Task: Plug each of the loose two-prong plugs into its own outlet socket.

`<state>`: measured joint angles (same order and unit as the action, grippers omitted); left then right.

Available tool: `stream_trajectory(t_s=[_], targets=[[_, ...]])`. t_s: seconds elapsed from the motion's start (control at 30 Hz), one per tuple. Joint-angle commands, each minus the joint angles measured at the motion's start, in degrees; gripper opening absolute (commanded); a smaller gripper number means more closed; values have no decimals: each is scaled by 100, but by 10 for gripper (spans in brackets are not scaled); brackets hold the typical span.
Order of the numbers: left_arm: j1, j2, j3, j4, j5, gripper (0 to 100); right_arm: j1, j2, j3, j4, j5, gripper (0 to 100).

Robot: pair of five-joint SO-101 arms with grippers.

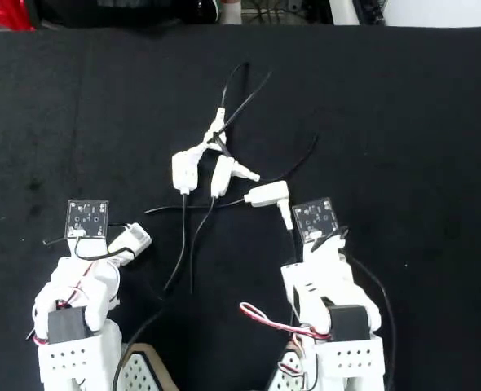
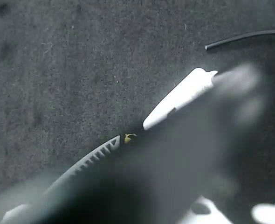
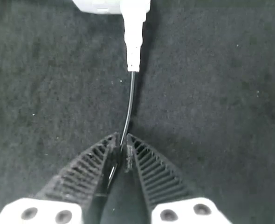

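Note:
A white plug (image 1: 131,239) sticks out of my left gripper (image 1: 118,247) at the near left. In the left wrist view this plug (image 2: 179,98) lies against a ribbed black finger (image 2: 96,155), and a dark blur hides the rest. My right gripper (image 3: 122,145) is shut on the thin black cable (image 3: 129,100) of another white plug (image 3: 134,28). That plug (image 1: 267,194) lies just beyond the right arm's wrist (image 1: 315,218). More white plugs and sockets (image 1: 198,169) sit tangled in the table's middle.
Black cables (image 1: 185,244) trail from the tangle toward the near edge between the two arms. Others (image 1: 244,90) run toward the back. A black cable (image 2: 244,37) lies on the black cloth (image 1: 403,122) past the left gripper.

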<state>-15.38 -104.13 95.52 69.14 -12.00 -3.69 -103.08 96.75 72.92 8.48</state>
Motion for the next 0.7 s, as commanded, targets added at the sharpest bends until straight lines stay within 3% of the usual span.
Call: stream_trajectory(t_s=[0.0, 0.67], targets=[[75, -26, -31, -149, -18, 29, 62, -251, -4, 35, 26, 11], [22, -18, 127, -466, -26, 29, 62, -251, -4, 35, 26, 11]])
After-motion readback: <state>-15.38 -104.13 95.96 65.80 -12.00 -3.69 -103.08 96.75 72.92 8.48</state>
